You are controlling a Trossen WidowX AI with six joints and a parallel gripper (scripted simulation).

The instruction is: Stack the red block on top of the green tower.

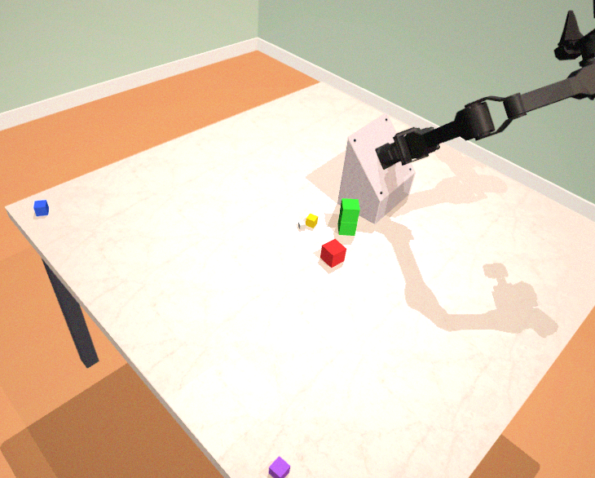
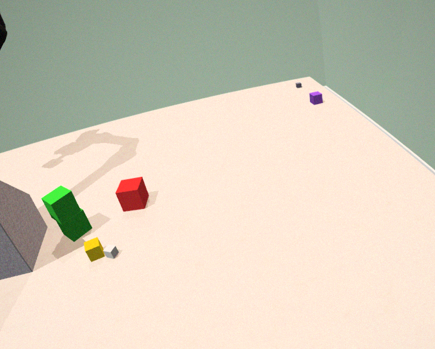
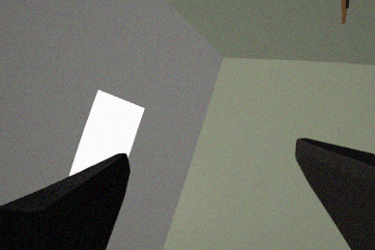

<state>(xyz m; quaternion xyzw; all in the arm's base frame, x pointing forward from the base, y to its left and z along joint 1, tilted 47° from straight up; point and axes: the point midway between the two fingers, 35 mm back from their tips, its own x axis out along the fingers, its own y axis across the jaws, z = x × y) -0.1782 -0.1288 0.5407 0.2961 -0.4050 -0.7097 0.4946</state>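
Observation:
The red block [image 1: 332,253] [image 2: 132,195] lies on the table by itself, a short way from the green tower [image 1: 348,216] [image 2: 68,214]. The tower is two green blocks stacked upright; in the exterior view the upper one sits slightly offset on the lower one. My gripper [image 1: 587,6] [image 3: 212,155] is open and empty, raised high above the table at the upper right of the top view, far from the red block and the tower. The wrist view shows walls, ceiling and a bright panel between and behind the fingers, and an orange-brown strip with a dark bar at the top right.
The sloped arm mount [image 1: 362,169] [image 2: 16,209] stands close behind the tower. A yellow cube [image 1: 311,220] [image 2: 93,249] and a small white cube [image 1: 301,225] [image 2: 111,251] lie near it. A blue cube [image 1: 41,208], a purple cube [image 1: 279,467] [image 2: 316,97] and a tiny dark cube [image 2: 298,85] lie far off.

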